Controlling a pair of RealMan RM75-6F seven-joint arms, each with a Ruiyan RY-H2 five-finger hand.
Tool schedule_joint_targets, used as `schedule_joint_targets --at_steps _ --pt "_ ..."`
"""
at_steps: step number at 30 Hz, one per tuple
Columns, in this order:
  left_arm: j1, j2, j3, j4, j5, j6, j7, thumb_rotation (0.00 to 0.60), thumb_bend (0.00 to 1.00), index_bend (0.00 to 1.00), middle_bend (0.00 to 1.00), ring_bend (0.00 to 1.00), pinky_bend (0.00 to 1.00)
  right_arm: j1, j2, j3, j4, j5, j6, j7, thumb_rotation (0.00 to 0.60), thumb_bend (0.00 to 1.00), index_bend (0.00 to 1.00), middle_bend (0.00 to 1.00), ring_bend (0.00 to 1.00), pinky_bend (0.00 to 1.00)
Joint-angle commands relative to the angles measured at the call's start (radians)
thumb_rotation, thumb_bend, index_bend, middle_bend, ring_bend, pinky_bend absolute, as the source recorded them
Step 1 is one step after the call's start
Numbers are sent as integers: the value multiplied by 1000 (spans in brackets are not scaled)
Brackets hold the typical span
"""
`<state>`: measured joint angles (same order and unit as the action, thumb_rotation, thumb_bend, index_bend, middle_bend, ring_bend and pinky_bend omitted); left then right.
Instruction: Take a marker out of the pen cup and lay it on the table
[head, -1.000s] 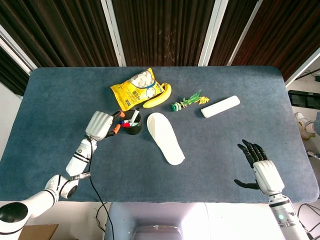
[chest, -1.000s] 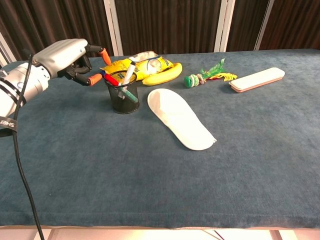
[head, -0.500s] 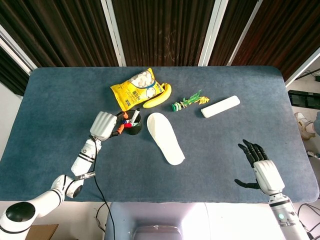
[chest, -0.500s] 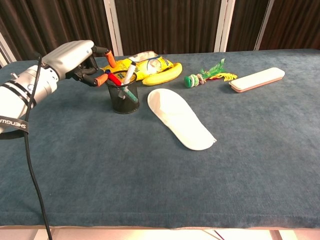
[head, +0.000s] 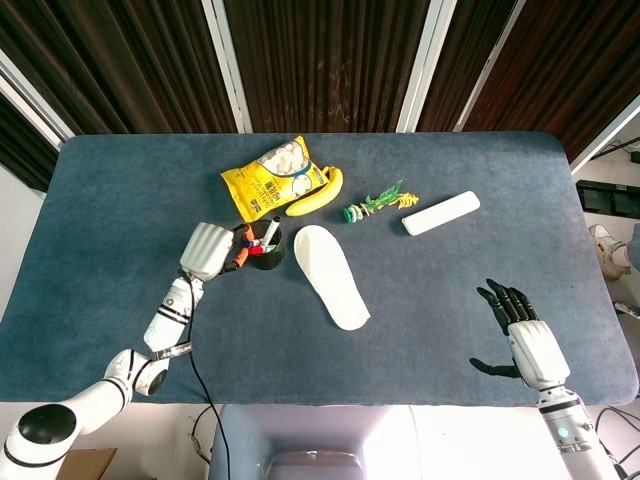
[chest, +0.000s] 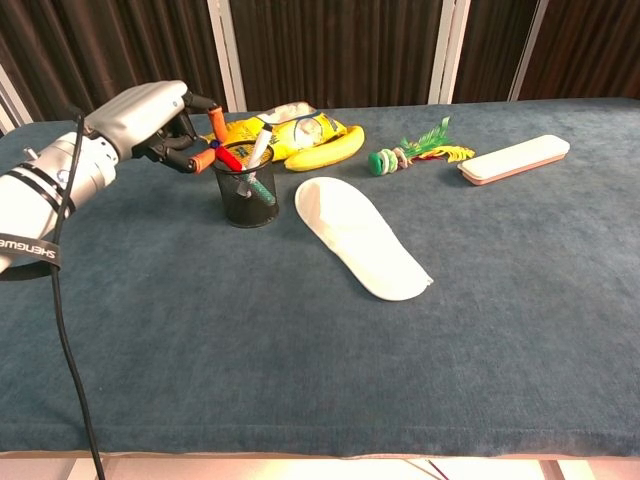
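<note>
Reach step. Left hand (chest: 150, 115) at rim of pen cup (chest: 245, 190), orange-tipped fingers curled over markers (chest: 258, 145) (grasp unclear, cannot tell). Markers upright inside cup. Next: pinch one, lift straight. Right hand (head: 525, 335) spread, idle.

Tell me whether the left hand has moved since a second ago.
Yes. The left hand has shifted toward the pen cup: its fingertips now reach the cup's rim beside the markers, where earlier they were further from it.
</note>
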<state>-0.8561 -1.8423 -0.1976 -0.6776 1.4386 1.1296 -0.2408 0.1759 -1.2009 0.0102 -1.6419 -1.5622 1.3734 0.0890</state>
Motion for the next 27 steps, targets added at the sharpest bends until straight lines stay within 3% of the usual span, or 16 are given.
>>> schedule_joint_targets --at_steps 1,10,23,27 --pt "0 -2 0 5 0 3 -3 600 393 547 1000 1000 1000 0 0 0 0 0 0 -1 600 53 0 0 0 28" --pt "2 3 -4 6 12 54 -41 600 391 617 1000 1000 1000 -1 0 -2 0 -2 1 1 600 53 0 0 0 28" --pt "76 203 -12 -327 60 227 -33 600 391 649 1000 1000 1000 7 -4 -6 4 -14 -10 9 600 53 0 0 0 28" --pt "89 231 -13 -374 62 242 -36 600 391 649 1000 1000 1000 8 -4 -7 4 -16 -10 9 600 53 0 0 0 28"
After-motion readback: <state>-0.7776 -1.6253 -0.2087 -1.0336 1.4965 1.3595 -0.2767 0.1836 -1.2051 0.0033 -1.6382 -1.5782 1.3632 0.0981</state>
